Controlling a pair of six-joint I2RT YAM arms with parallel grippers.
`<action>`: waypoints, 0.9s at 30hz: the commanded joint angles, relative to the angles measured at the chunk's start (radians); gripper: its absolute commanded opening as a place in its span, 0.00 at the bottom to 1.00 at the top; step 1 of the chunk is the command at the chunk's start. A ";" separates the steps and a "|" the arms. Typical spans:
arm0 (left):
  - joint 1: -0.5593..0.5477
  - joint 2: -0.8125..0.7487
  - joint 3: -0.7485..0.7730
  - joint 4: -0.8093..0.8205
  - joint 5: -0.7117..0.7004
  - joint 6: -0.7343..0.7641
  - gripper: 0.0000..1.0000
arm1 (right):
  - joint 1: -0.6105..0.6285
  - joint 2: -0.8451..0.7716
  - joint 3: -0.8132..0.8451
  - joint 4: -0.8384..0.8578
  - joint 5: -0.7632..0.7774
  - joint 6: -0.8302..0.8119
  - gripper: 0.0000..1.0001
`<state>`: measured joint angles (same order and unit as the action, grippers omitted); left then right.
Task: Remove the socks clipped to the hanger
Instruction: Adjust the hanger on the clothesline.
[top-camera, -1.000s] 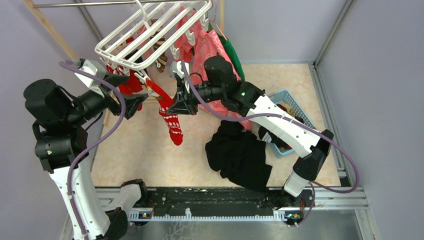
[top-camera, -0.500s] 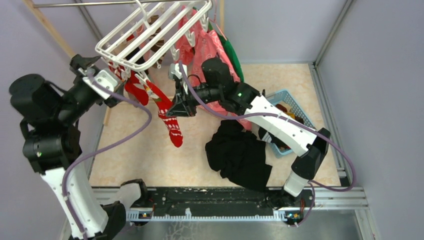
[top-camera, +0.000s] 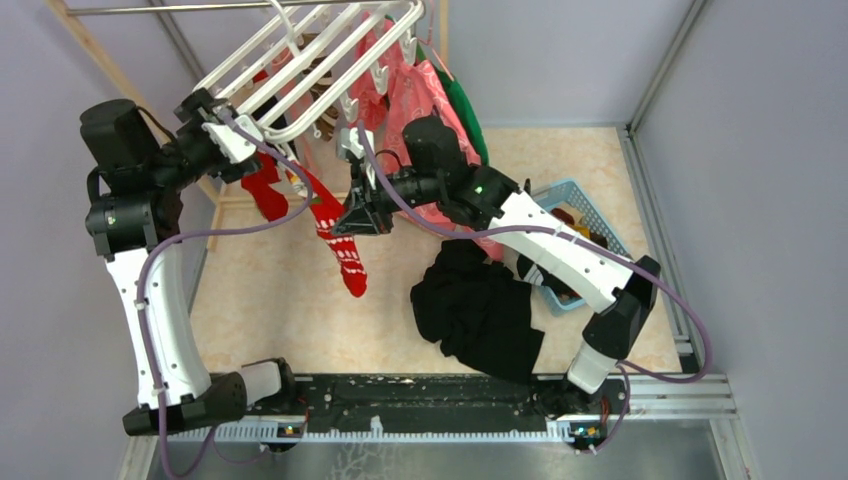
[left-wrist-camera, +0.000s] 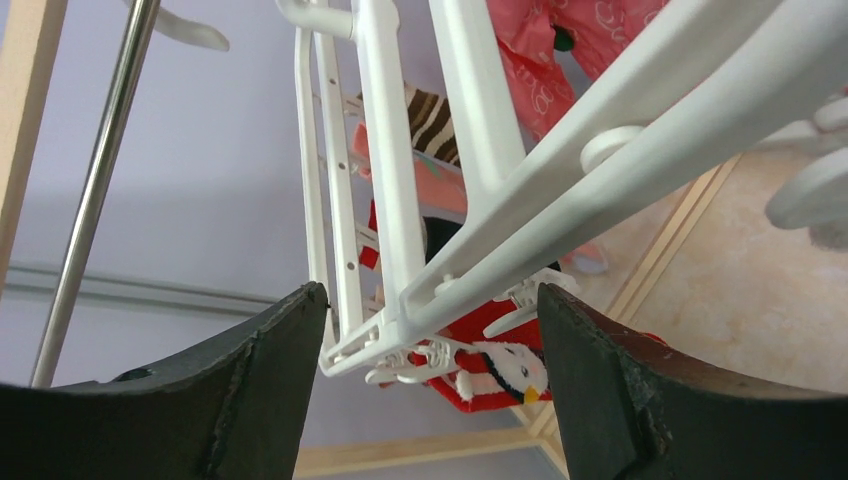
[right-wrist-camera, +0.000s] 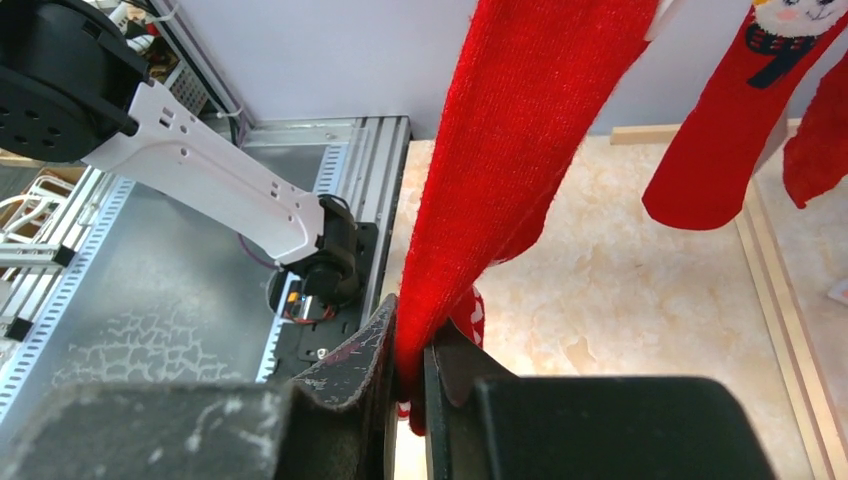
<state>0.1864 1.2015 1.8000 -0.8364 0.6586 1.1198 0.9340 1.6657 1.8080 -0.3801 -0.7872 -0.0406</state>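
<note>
Gripped sock: the red sock (right-wrist-camera: 520, 150) is hanging down from above and passing straight between the right jaws, with its white-patterned foot dangling just below them.
Right gripper: the right gripper (right-wrist-camera: 410, 352) is pinching that sock, its jaws closing on the fabric with only the cloth between them.
Other socks: a red snowman sock (right-wrist-camera: 740, 110) is hanging beyond the right jaws, off to one side and apart from them. A brown-striped cuff (left-wrist-camera: 432, 118) is showing above the left jaws, behind the bars.
Hanger: the white hanger (left-wrist-camera: 400, 200) is tilting, its near corner sitting between the left jaws.
Left gripper: the left gripper (left-wrist-camera: 430, 305) is standing wide open around that corner, with gaps showing between both fingers and the plastic.
Surroundings: a pink shirt (top-camera: 420, 95) is hanging behind the right gripper. A black cloth (top-camera: 480, 310) is lying below it, beside a blue basket (top-camera: 572, 185).
</note>
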 joint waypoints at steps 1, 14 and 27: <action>0.004 -0.030 -0.036 0.127 0.116 -0.043 0.81 | 0.005 -0.011 -0.002 0.042 -0.017 -0.001 0.12; 0.004 -0.034 -0.075 0.212 0.238 -0.200 0.52 | 0.006 -0.009 -0.007 0.045 -0.012 0.000 0.15; 0.005 -0.051 -0.067 0.045 -0.053 0.102 0.13 | 0.009 0.004 0.005 0.059 -0.020 0.033 0.22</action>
<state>0.1852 1.1412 1.7321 -0.6762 0.7616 1.1404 0.9340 1.6661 1.7988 -0.3424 -0.7830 -0.0292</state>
